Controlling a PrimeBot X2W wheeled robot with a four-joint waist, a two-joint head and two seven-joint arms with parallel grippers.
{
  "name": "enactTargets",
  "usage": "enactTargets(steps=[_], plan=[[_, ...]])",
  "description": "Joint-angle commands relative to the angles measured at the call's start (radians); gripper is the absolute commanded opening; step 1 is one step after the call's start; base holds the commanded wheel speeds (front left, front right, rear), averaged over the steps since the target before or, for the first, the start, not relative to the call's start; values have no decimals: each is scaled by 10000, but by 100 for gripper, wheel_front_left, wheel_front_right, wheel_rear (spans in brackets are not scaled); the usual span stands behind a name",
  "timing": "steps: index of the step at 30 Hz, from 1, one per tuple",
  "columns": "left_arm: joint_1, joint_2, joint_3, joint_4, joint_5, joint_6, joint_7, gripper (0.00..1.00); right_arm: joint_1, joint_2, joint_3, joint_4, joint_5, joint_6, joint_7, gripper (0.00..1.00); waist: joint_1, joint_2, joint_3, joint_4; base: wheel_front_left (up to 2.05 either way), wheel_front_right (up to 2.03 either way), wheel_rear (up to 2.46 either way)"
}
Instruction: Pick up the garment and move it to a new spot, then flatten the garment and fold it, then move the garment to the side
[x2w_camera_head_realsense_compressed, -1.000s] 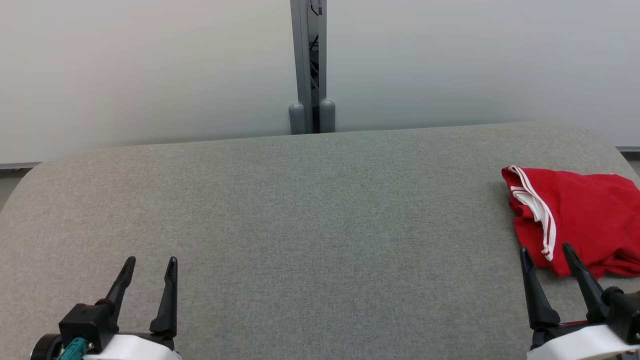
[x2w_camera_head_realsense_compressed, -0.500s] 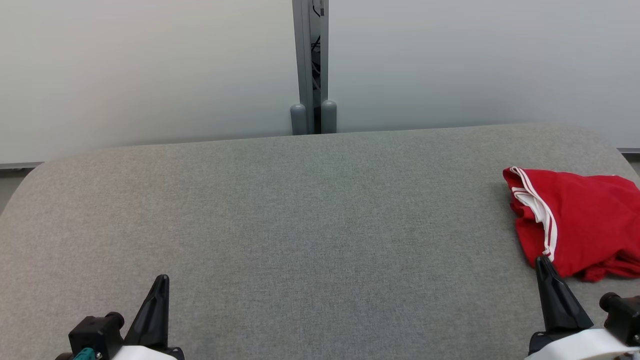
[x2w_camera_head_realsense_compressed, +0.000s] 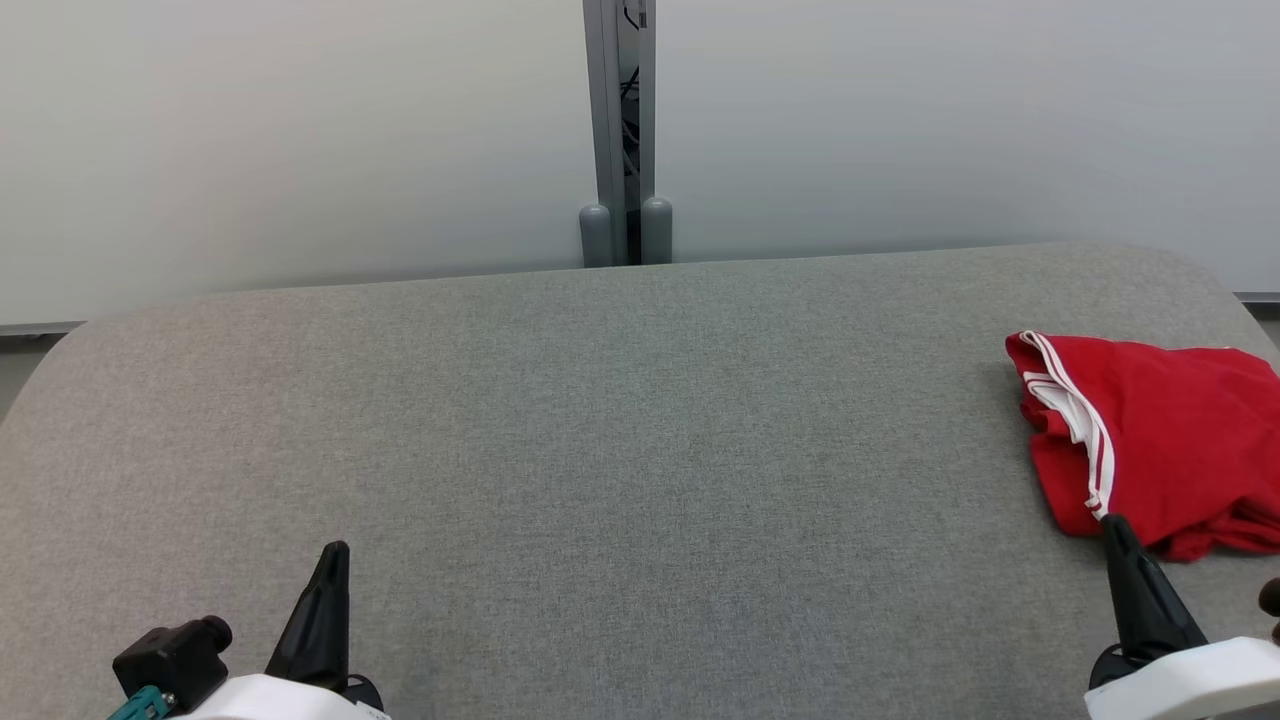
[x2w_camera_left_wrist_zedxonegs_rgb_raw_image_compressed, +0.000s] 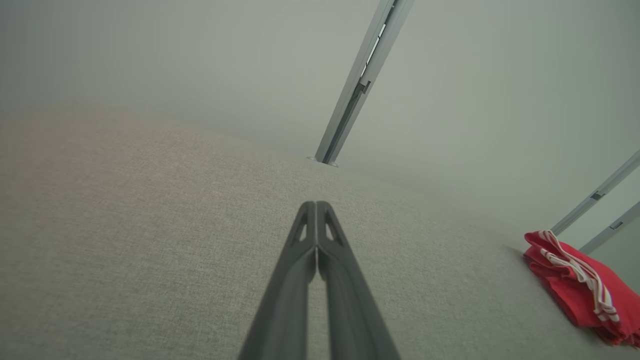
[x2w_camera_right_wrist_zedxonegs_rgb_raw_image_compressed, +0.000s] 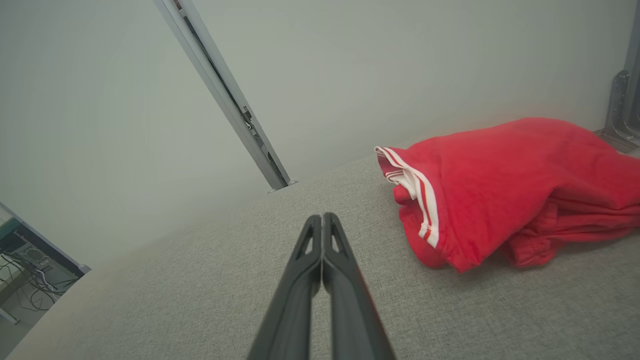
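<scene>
1. at the right end of the grey table (x2w_camera_head_realsense_compressed: 600, 420), we see the red garment (x2w_camera_head_realsense_compressed: 1170, 440) lying bunched.
2. its white-striped edge (x2w_camera_head_realsense_compressed: 1085, 430) faces the table's middle and runs from far to near. the cloth stretches rightwards past the head view's border, so we cannot tell its full long axis.
3. our left gripper (x2w_camera_left_wrist_zedxonegs_rgb_raw_image_compressed: 316, 206) is closed, fingers pressed together, holding nothing.
4. our right gripper (x2w_camera_right_wrist_zedxonegs_rgb_raw_image_compressed: 322, 217) is likewise closed and empty, near the garment's near-left corner, not touching it.
</scene>
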Motion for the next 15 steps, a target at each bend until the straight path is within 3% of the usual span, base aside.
enactTargets(steps=[1, 15], plan=[[-353, 48, 59, -66, -336, -91, -25, 0, -327, -154, -140, -67, 398, 0, 104, 0, 0, -1, 4, -1, 0, 0, 0], [-660, -290, 56, 153, -2344, -469, -47, 0, -700, -222, -662, 445, 2734, 0, 768, 0, 0, -1, 55, -21, 0, 0, 0]])
